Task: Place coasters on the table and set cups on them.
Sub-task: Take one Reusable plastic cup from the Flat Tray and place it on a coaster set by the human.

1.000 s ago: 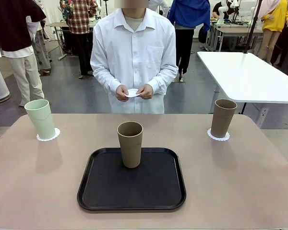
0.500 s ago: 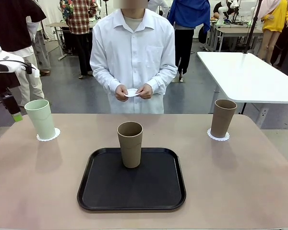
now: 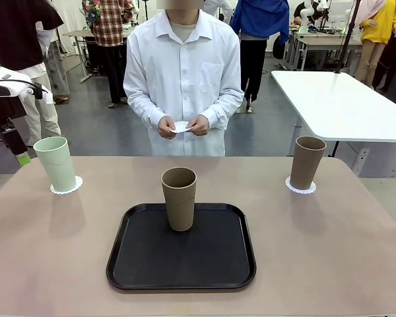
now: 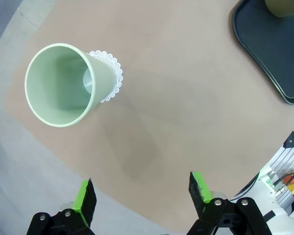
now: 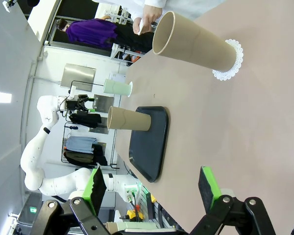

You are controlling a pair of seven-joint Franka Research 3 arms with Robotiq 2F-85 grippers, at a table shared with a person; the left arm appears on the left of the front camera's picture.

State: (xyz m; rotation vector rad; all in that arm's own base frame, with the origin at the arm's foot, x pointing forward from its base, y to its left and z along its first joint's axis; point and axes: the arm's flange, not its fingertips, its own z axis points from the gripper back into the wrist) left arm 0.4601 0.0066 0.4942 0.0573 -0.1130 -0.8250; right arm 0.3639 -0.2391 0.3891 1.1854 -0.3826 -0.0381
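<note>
Our left gripper (image 4: 142,192) and right gripper (image 5: 152,185) hang released while the brown cup (image 3: 179,198) stands on the tray (image 3: 129,264), its coaster (image 3: 181,127) in the person's hands (image 3: 199,125), so we could tip it with a careless high grasp.

Mint cup (image 4: 63,84) on coaster (image 4: 113,78); end effector (image 4: 141,186) spread.

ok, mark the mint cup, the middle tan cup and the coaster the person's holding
mint cup (image 3: 55,165): front view, middle of its outer wall.
middle tan cup (image 3: 179,201): front view, middle of its outer wall.
held coaster (image 3: 181,127): front view, its visible white face.
</note>
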